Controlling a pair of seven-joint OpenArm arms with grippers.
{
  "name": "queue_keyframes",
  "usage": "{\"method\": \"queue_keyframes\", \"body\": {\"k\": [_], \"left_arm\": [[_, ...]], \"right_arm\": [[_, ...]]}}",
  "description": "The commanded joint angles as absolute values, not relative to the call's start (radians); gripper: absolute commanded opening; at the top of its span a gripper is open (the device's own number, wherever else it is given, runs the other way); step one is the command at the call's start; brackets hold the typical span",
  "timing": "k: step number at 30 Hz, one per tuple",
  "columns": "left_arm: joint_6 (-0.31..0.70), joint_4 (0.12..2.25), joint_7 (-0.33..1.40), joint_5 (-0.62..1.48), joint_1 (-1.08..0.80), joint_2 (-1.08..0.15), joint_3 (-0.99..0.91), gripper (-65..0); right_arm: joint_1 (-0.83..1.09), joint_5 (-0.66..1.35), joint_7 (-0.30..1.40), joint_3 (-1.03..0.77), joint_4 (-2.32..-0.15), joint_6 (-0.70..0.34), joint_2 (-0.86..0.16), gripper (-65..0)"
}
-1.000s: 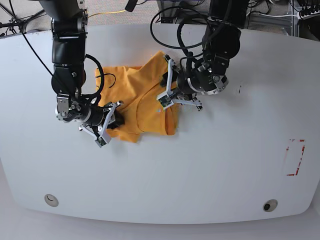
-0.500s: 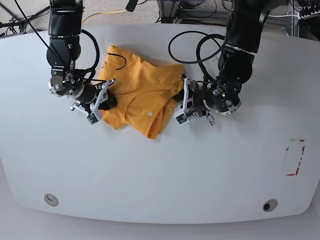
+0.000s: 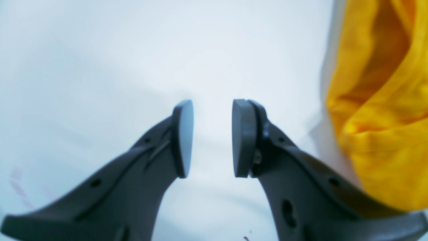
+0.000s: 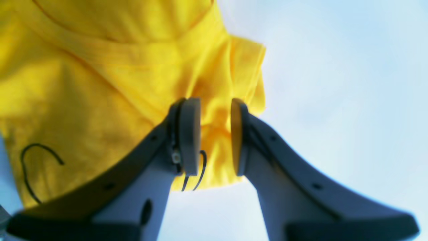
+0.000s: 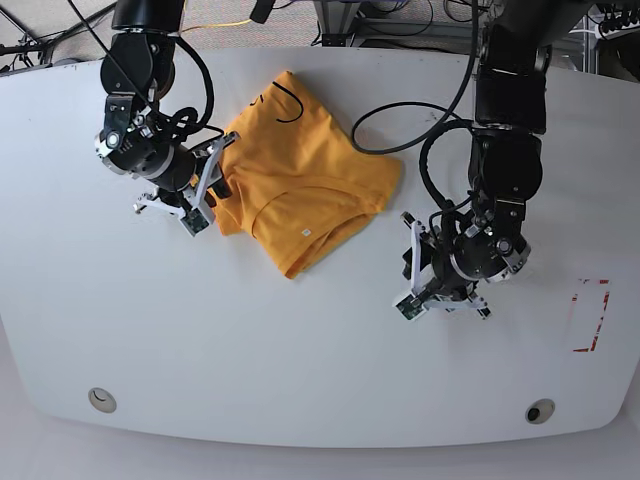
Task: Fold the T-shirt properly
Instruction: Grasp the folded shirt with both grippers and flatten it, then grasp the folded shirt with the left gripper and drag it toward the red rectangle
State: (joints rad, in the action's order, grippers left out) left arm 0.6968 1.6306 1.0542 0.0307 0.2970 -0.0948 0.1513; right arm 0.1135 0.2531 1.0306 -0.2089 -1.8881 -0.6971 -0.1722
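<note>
Orange-yellow T-shirt bunched in a crumpled heap on the white bench, toward its far left part. Black cursive strokes visible at the far edge of the T-shirt, too partial to read; small white tag near the T-shirt's near edge. Right gripper at the T-shirt's left edge, jaws part open and empty above the fabric, cloth seen below the pads in the right wrist view. Left gripper well apart from the T-shirt, to its right and nearer, jaws released with only bare bench between the pads. Black cables looping over the bench just right of the T-shirt. Red-marked rectangle far right of the T-shirt. Two round fittings along the near edge of the bench.
</note>
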Motion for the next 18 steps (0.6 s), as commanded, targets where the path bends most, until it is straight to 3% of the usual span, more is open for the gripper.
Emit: {"method": "queue_keyframes", "body": {"k": [1,6,18], "left_arm": [[0.698,1.741,1.067,0.045,0.272,-0.070,0.151,-47.4],[0.698,1.874,1.070,0.042,0.124,-0.005,0.153,-47.4],[0.698,1.822,1.064,0.038,-0.047,0.033,0.272,-47.2]], "right_arm": [[0.113,0.262,1.026,-0.251,-1.922,-0.698,-0.182,-50.4],[0.113,0.260,1.024,-0.260,-1.879,-0.698,-0.219,-50.4],[0.102,0.260,0.946,-0.257,-1.684,-0.698,-0.222,-50.4]]}}
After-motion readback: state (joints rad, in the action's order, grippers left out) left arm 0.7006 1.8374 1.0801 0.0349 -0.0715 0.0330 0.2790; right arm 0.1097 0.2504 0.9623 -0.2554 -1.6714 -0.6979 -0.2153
